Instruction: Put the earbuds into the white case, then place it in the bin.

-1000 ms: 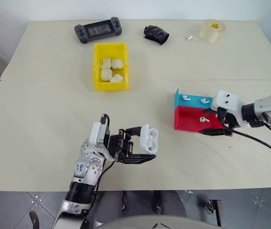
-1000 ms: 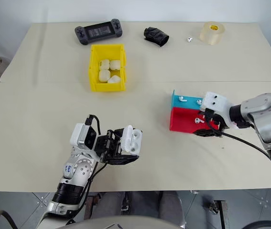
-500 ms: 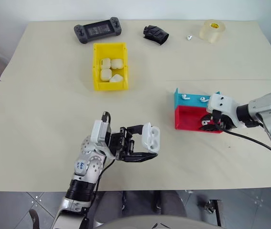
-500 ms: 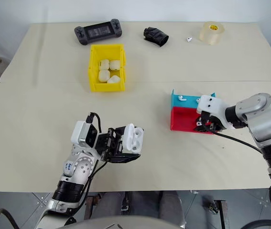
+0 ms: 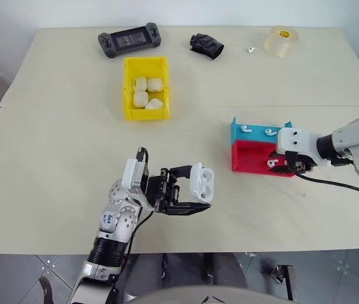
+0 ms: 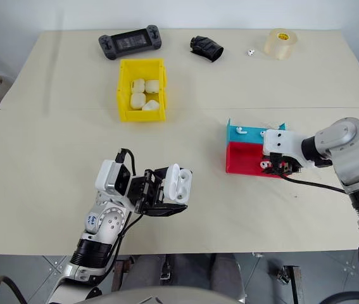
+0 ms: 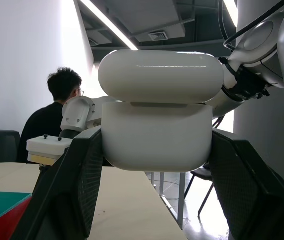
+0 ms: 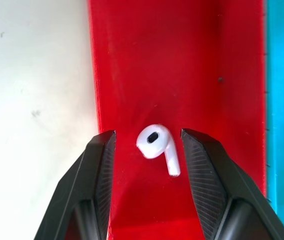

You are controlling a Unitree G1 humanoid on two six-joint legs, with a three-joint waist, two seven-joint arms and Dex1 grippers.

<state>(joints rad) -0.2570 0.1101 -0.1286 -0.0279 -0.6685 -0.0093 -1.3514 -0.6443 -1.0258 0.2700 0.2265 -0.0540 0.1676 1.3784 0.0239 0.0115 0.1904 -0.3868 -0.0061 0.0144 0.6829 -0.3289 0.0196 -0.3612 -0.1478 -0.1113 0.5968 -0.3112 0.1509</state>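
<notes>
An earbud (image 8: 157, 144) lies in the red tray (image 8: 182, 60), framed by the right gripper's (image 8: 148, 150) half-open fingers, not yet pinched. The left gripper (image 5: 185, 193) clamps the white case (image 5: 201, 183), lid open, above the table. Loading it and reaching the yellow bin (image 5: 128, 88) remain.

You get bright, even overhead light on the table (image 5: 71, 139), with soft, short shadows. In the left wrist view, ceiling strip lights (image 7: 109, 25) glare and wash out the background; the white case (image 7: 159, 107) shows a faint sheen.
</notes>
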